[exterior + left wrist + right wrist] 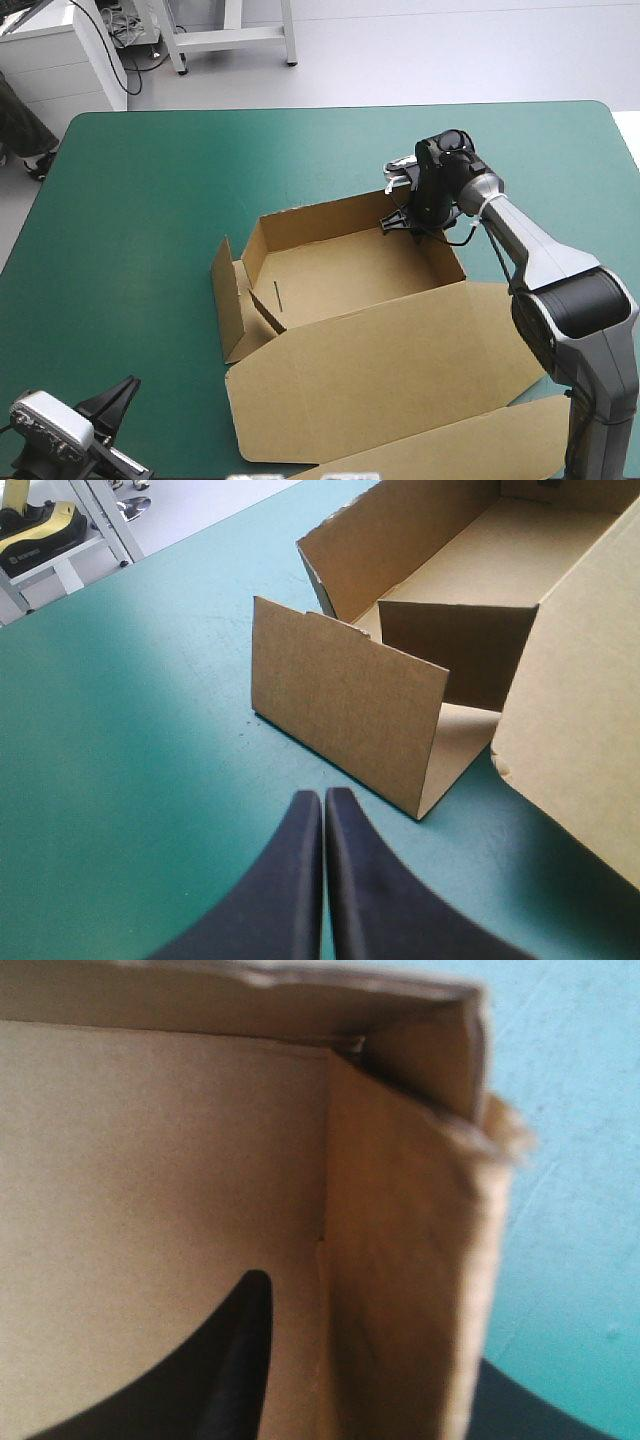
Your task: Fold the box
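Note:
The brown box [330,275] stands as an open tray in the middle of the table. Its lid [400,370] lies flat toward the near edge. At the tray's left end a side flap [228,300] stands up and leans outward. My right gripper [412,222] is at the far right corner. One black finger [235,1370] is inside the tray, the other is outside, and the right wall [400,1210] sits between them. My left gripper [120,400] is shut and holds nothing, raised at the near left. Its tips [323,795] point at the left flap [345,705], a short way off.
The lid's front strip [470,445] reaches the table's near edge by the right arm's base. Teal-green cover [130,200] surrounds the box to the left and beyond it. An inner tab [455,650] stands across the tray's left end.

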`<action>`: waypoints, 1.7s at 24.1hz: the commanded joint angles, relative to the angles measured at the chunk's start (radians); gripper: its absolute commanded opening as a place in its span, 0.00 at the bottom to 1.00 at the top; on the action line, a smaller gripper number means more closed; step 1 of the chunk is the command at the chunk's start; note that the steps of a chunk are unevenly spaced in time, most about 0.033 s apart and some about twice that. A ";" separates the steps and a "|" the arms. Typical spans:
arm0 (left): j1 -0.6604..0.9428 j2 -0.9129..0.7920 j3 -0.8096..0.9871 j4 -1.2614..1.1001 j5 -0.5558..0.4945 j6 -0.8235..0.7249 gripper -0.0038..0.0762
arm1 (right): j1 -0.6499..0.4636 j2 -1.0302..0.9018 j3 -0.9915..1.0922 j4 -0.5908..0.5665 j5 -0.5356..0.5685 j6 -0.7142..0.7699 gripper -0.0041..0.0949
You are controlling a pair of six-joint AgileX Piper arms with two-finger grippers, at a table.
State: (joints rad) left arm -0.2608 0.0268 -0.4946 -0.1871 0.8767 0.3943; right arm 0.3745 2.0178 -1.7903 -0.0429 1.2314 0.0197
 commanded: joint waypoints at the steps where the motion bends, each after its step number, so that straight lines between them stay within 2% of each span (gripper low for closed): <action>1: 0.000 0.018 -0.020 -0.018 -0.078 -0.001 0.04 | -0.007 -0.070 -0.023 -0.030 0.023 0.010 0.06; 2: 0.000 0.018 -0.020 -0.018 -0.078 -0.001 0.04 | -0.007 -0.072 -0.023 -0.036 0.023 0.012 0.03; 9: 0.000 0.018 -0.020 -0.012 -0.076 -0.006 0.04 | -0.029 -0.200 -0.039 -0.036 0.023 0.006 0.02; 17: 0.000 0.018 -0.020 0.024 -0.169 -0.006 0.04 | -0.124 -0.464 -0.039 -0.033 0.023 0.006 0.02; 23: 0.000 0.020 -0.020 0.100 -0.255 -0.013 0.04 | -0.126 -0.588 -0.039 -0.063 0.023 0.010 0.02; 27: 0.000 0.024 -0.020 0.134 -0.203 -0.013 0.05 | -0.126 -0.594 -0.037 -0.056 0.023 0.010 0.02; 30: 0.000 0.024 -0.020 0.054 -0.157 -0.013 0.17 | -0.126 -0.594 -0.037 -0.044 0.023 0.010 0.02; 36: 0.000 0.024 -0.020 -0.026 -0.131 -0.030 0.63 | -0.126 -0.594 -0.037 -0.028 0.023 0.008 0.02; 38: 0.000 0.024 -0.020 -0.035 -0.136 -0.042 0.68 | -0.126 -0.594 -0.037 -0.025 0.023 0.003 0.02; 41: 0.000 0.024 -0.020 -0.116 -0.122 -0.044 0.68 | -0.126 -0.594 -0.037 -0.026 0.023 -0.001 0.02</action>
State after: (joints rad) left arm -0.2608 0.0268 -0.4946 -0.2240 0.8126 0.3652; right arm 0.2570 1.4625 -1.7955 -0.0768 1.2456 0.0216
